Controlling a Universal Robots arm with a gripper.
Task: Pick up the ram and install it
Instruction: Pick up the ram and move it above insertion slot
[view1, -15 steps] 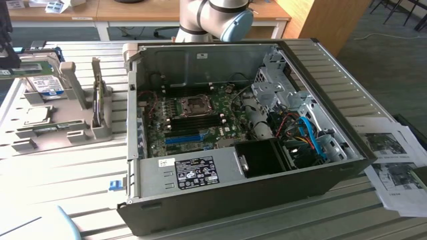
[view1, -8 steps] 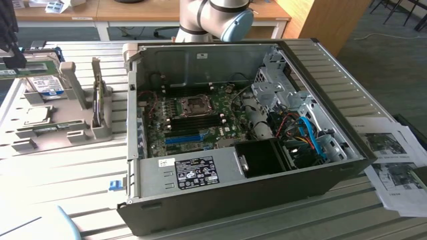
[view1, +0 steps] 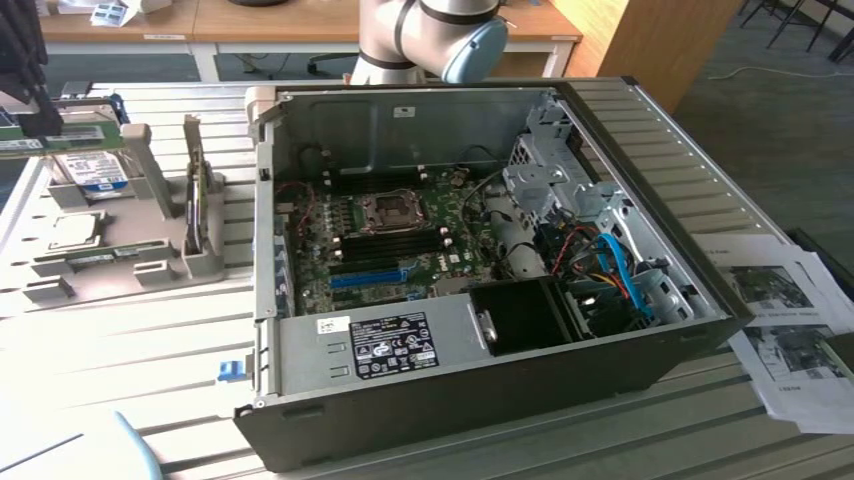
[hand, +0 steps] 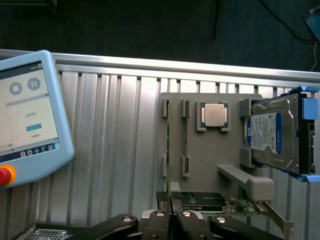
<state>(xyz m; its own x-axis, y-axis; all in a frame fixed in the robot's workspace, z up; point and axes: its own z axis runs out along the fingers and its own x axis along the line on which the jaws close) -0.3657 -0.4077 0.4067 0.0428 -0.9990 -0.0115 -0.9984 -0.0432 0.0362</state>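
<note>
Pinching the ram (hand: 170, 145) near its middle, the gripper (hand: 170, 201) has its two dark fingers pressed close on the thin green stick. The stick is held on edge clear of the slots of the grey holder (hand: 210, 155), wrist poised right over it. Close in, the wrist view picks out the processor chip (hand: 215, 116) and the hard drive (hand: 275, 132) on that holder, with a teach pendant (hand: 30, 115) lying on the slatted table (hand: 110, 140). The exterior view gives the arm (view1: 427, 40) bending behind the open computer case (view1: 641, 330), its motherboard (view1: 387, 235) bare, and papers (view1: 787, 320) on the exterior view's right.
</note>
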